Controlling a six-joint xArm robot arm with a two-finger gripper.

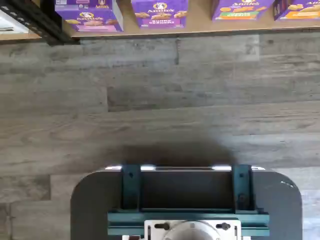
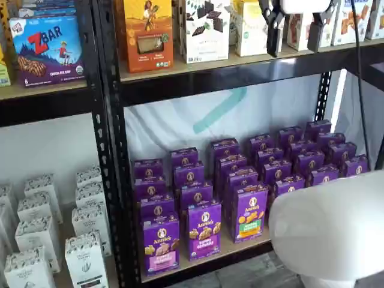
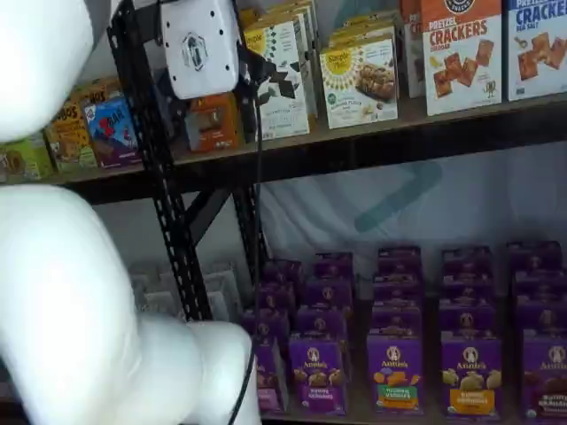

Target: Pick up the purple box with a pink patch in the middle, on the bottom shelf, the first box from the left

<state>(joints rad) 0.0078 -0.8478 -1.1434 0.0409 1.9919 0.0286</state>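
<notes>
The purple box [image 2: 161,243] with a pink patch stands upright at the front left of the bottom shelf [image 2: 240,249]. It also shows in the wrist view [image 1: 90,15], and in a shelf view [image 3: 268,388] the white arm half hides it. My gripper [image 2: 295,33] hangs high up in front of the upper shelf, far above the box and to its right. A gap plainly shows between its two black fingers and nothing is in them. In a shelf view [image 3: 257,75] it shows side-on below its white body.
Rows of similar purple boxes fill the bottom shelf, with a yellow-lettered one [image 2: 204,231] and a green-patch one [image 2: 251,213] beside the target. A black upright [image 2: 111,150] stands left of it. White boxes [image 2: 36,240] fill the left bay. The white arm link [image 2: 330,228] covers the lower right.
</notes>
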